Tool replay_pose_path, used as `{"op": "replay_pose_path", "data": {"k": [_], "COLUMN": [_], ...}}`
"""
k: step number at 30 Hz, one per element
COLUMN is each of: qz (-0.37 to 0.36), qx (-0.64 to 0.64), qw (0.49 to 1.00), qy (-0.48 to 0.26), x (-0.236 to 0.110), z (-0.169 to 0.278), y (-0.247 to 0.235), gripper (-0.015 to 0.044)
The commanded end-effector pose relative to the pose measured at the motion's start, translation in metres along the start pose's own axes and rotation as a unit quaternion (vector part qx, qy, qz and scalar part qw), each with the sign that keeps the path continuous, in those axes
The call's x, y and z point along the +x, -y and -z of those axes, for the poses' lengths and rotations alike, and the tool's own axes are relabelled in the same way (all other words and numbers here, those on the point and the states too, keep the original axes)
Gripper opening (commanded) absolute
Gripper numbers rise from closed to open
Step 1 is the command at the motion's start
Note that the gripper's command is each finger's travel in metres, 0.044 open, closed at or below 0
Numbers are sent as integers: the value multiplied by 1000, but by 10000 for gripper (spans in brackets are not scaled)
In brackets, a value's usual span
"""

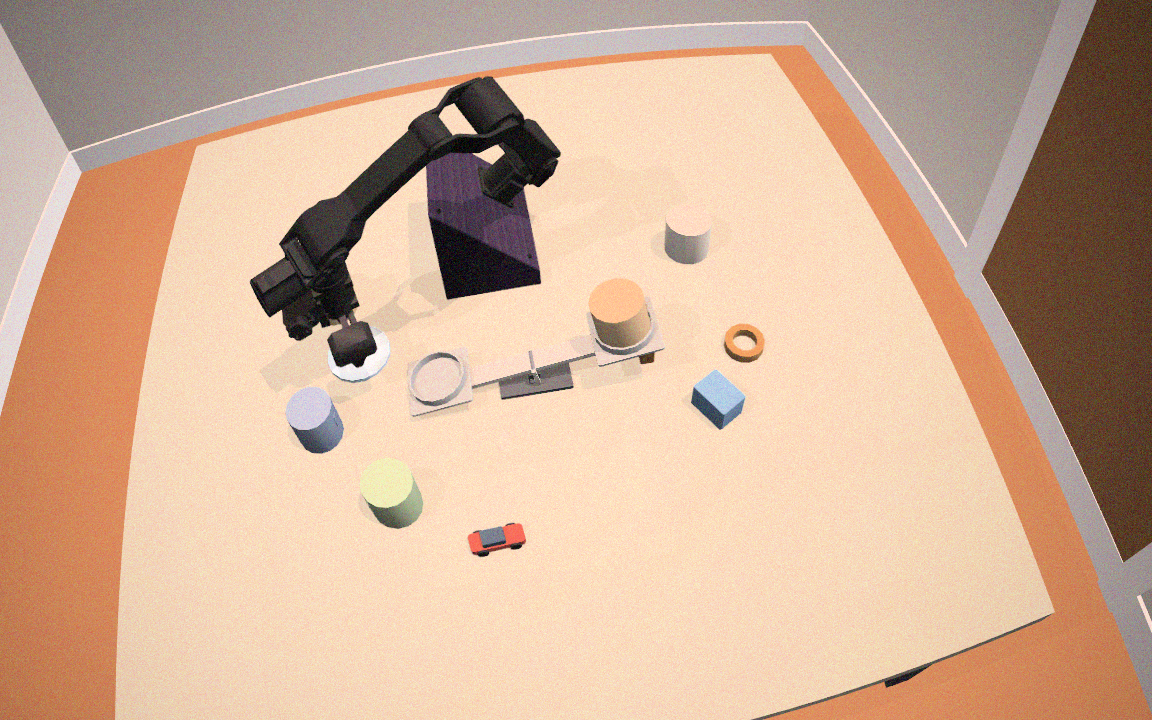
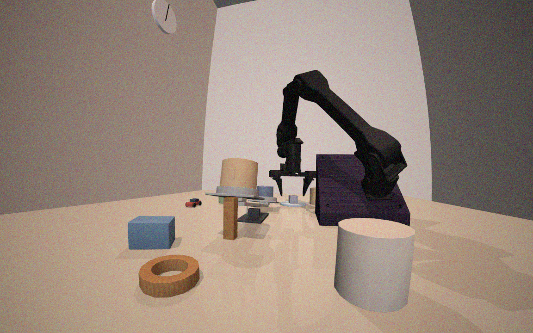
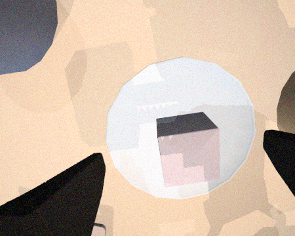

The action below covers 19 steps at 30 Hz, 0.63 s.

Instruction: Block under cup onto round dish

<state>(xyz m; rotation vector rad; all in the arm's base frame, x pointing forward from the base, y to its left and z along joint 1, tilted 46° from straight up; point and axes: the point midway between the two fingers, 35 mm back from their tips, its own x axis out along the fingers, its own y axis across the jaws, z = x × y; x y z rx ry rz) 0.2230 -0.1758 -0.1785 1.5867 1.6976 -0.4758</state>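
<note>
A pale lilac block [image 2: 293,199] [image 3: 189,153] rests on the round white dish [image 1: 365,372] [image 2: 301,204] [image 3: 139,109]. My gripper [image 1: 352,344] [image 2: 292,191] [image 3: 185,151] is open and hangs just above the block, its fingers apart on either side and not touching it. In the top view the gripper hides the block. A tan cup [image 1: 618,311] [image 2: 238,174] stands on the right pan of the balance [image 1: 531,367]. The left pan [image 1: 437,380] holds nothing. The other tan cup [image 2: 312,195] stands on the table right beside the dish.
The arm's purple base [image 1: 482,237] [image 2: 355,194] stands behind. Around lie a lavender cylinder [image 1: 313,419] [image 3: 16,18], a green cylinder [image 1: 390,492], a red toy car [image 1: 496,538], a blue cube [image 1: 718,398], an orange ring [image 1: 747,335] and a white cylinder [image 1: 686,232].
</note>
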Motion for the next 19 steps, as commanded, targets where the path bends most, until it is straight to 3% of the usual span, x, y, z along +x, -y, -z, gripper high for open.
{"op": "replay_pose_path", "data": {"k": [1, 8, 12, 19], "qz": [0, 0, -3, -3], "qx": [-2, -3, 1, 1], "qw": [1000, 1000, 1000, 1000], "qy": [-2, -13, -6, -6], "x": [-22, -44, -85, -87], "z": [-1, 3, 2, 2], "y": [1, 3, 5, 5], "gripper": [440, 440, 440, 440]}}
